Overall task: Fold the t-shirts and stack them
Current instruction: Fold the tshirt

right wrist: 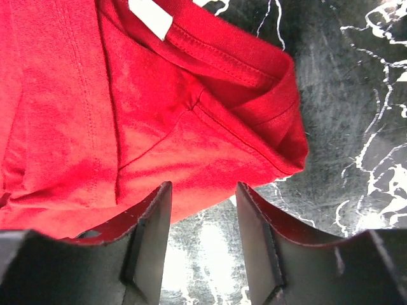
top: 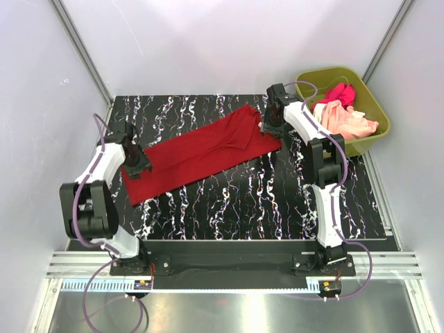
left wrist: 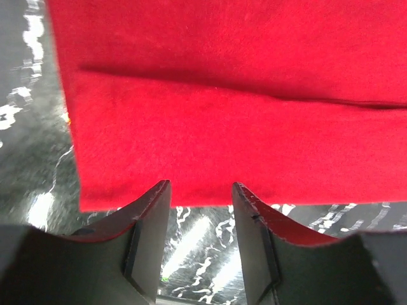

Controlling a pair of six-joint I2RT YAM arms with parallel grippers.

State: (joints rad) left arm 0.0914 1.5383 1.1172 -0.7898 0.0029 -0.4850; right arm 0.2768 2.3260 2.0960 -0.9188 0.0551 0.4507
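The olive-green tub (top: 380,114) stands at the far right corner of the black marbled tabletop (top: 236,208) and holds two t-shirts. The magenta-pink shirt (top: 338,92) is bunched against the tub's far wall. The pale peach shirt (top: 347,121) lies crumpled beside it and fills the nearer part of the tub. Both rise about to the tub's rim.

The deep red t-shirt (top: 205,154) is outside the tub, to its left. It lies flat on the tabletop as a long band folded lengthwise, running diagonally away from the tub. Its collar end is the end nearer the tub, and a white label (right wrist: 149,16) shows inside the neckline in the right wrist view. Its straight hem end lies well away from the tub.

The right jaws hang over the collar end, close to the tub's left wall. They stand apart with only bare tabletop between them, and the cloth's edge lies just past their tips. The left jaws are at the hem end, far from the tub. They too are parted and hold nothing, and the red hem lies just beyond their tips.
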